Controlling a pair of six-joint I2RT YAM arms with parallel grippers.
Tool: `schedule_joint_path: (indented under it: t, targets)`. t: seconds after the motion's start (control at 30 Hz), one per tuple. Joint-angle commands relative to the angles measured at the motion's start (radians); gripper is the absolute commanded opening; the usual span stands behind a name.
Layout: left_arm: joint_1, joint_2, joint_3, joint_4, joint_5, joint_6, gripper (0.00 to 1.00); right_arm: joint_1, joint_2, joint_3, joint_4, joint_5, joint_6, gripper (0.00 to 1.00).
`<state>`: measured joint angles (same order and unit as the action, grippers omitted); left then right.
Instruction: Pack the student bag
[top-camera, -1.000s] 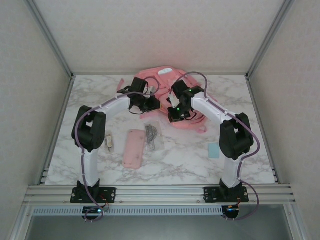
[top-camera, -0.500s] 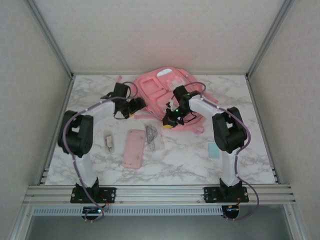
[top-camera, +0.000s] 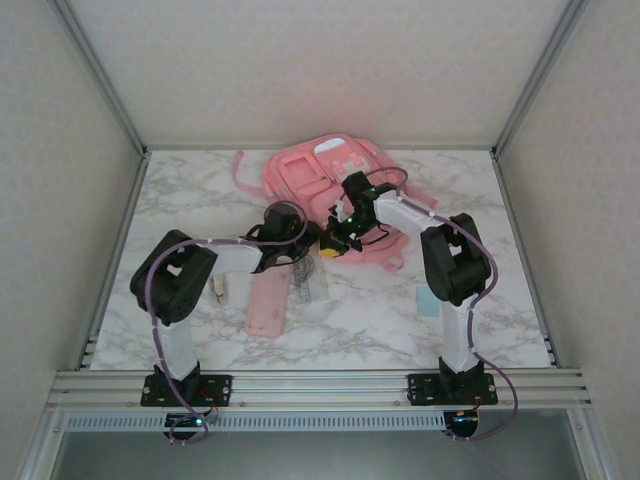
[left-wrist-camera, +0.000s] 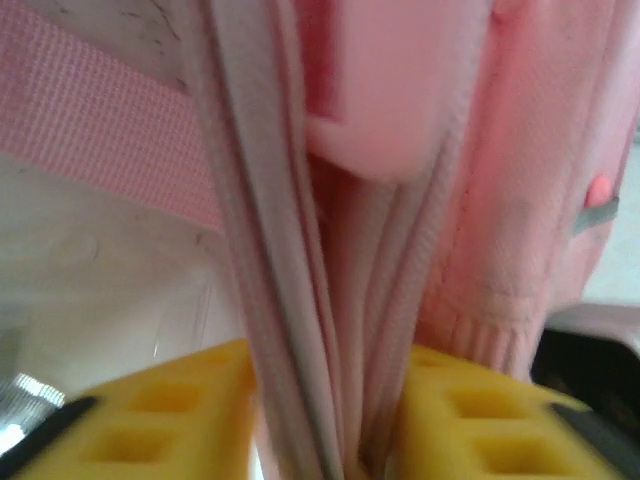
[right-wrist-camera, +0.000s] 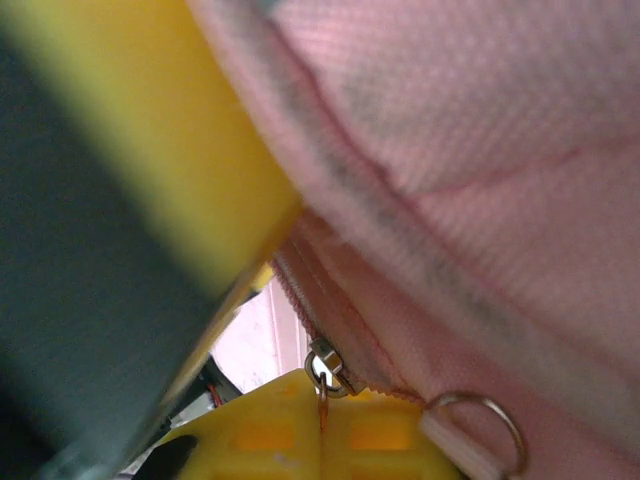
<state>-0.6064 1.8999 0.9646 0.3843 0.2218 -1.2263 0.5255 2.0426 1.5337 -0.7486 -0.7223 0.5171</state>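
The student bag (top-camera: 325, 180), a large pink backpack with white trim, lies flat at the back middle of the table. My left gripper (top-camera: 305, 248) is at the bag's near left edge. In the left wrist view its yellow fingers (left-wrist-camera: 170, 410) pinch folds of pink and white bag fabric (left-wrist-camera: 330, 300). My right gripper (top-camera: 332, 244) is right beside it at the same edge. In the right wrist view its yellow fingers (right-wrist-camera: 260, 440) are pressed together on the pull tab of the metal zipper slider (right-wrist-camera: 322, 368), under pink bag fabric (right-wrist-camera: 480, 150).
A flat pink pencil case (top-camera: 268, 297) lies in front of the bag, with a clear sleeve of rulers (top-camera: 310, 272) beside it. A small pale item (top-camera: 217, 283) lies left of them, a light blue one (top-camera: 428, 300) near the right arm. Pink straps (top-camera: 240, 165) trail left.
The bag has dropped flat onto the table. My left gripper left the bag's left side, swung to its near edge, opened and closed on fabric. The right gripper stayed shut and moved slightly left.
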Motion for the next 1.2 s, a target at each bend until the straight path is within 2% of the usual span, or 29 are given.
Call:
schedule_joint_path:
  t: [0.0, 0.2, 0.27, 0.5, 0.6, 0.77, 0.9, 1.03, 1.17]
  targets:
    - [-0.006, 0.066, 0.032, 0.118, -0.111, -0.075, 0.0, 0.022, -0.08, -0.012, -0.096, -0.009, -0.031, 0.0]
    - [0.017, 0.062, 0.031, 0.089, -0.127, -0.022, 0.0, 0.021, -0.109, 0.047, -0.321, 0.325, -0.166, 0.02]
    - [0.023, 0.044, 0.028, 0.078, -0.125, 0.001, 0.0, 0.021, -0.115, 0.053, -0.356, 0.392, -0.192, 0.0]
    - [0.05, 0.016, 0.051, 0.019, -0.062, 0.088, 0.0, 0.018, -0.097, 0.129, -0.533, 0.72, -0.288, 0.0]
    - [0.083, 0.005, 0.047, -0.015, -0.043, 0.117, 0.0, 0.001, -0.108, 0.121, -0.571, 0.727, -0.311, 0.0]
    - [0.126, -0.024, 0.071, -0.093, -0.026, 0.204, 0.0, -0.001, -0.107, 0.095, -0.574, 0.643, -0.33, 0.0]
    - [0.16, -0.038, 0.126, -0.196, -0.003, 0.313, 0.0, -0.008, -0.107, 0.082, -0.581, 0.706, -0.338, 0.0]
    - [0.217, -0.032, 0.22, -0.336, 0.017, 0.44, 0.0, -0.024, -0.107, 0.088, -0.561, 0.704, -0.338, 0.0]
    - [0.292, 0.005, 0.332, -0.438, -0.003, 0.526, 0.0, -0.02, -0.095, 0.094, -0.507, 0.594, -0.33, 0.0]
